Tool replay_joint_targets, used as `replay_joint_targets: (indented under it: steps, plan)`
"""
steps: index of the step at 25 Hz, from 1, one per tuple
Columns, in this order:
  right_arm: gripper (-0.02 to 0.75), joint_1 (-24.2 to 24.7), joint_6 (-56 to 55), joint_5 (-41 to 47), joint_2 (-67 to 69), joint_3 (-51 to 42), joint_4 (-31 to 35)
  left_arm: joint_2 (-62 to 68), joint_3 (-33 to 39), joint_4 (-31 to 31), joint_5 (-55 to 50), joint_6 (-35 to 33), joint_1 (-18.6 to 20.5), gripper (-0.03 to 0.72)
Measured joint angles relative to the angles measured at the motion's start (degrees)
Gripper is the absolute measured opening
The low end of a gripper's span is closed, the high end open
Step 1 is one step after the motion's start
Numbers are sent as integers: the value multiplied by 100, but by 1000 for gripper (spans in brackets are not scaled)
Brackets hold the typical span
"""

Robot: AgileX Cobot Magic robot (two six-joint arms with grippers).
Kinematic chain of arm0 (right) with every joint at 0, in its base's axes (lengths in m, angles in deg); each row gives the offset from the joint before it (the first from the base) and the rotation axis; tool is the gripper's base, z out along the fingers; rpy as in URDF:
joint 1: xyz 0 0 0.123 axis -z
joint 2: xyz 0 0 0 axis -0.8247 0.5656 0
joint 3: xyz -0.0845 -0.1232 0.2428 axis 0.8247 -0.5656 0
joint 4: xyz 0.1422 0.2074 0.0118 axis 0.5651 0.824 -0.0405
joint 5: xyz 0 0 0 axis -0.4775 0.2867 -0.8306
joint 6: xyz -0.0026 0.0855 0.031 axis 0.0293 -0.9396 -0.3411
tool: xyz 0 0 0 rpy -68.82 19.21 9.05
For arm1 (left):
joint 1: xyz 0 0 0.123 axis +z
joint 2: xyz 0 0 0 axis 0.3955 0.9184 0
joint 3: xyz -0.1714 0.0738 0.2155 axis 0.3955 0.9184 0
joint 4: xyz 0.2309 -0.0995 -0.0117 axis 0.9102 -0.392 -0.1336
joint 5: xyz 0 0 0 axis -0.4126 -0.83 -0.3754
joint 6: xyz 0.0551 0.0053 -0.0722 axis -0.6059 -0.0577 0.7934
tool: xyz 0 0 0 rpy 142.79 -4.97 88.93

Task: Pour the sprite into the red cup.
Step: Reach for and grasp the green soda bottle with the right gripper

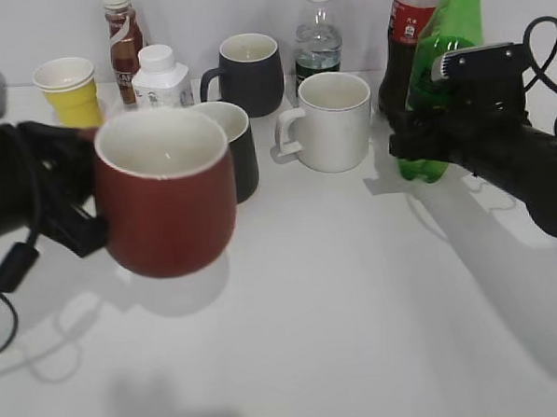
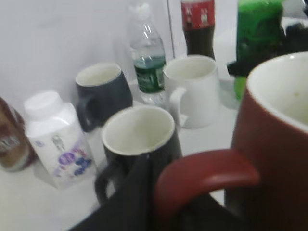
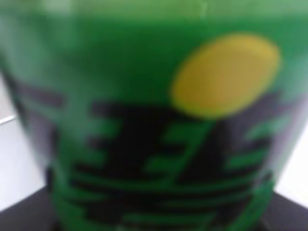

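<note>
Evidently the left gripper (image 1: 68, 196) clamps the squat red ceramic cup's (image 1: 165, 191) handle, raised for filling; the right gripper (image 1: 432, 116) seemingly closes around the tall green plastic sprite bottle (image 1: 451, 31) to pour.

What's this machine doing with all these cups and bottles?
The left gripper holds the red cup by its handle, apparently raised off the table. The right gripper is closing around the sprite, which stands upright with its cap on. No pouring yet; the cup looks empty.
</note>
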Motion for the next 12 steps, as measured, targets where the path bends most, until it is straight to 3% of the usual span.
replay_joint_targets:
  steps: [3,12]
  plan:
    - [401,0,0,35,3,39,92,286,0,0,145,7,-56,61]
    - [400,0,99,312,-263,27,-1,1395,0,233,1579,7,-86,61]
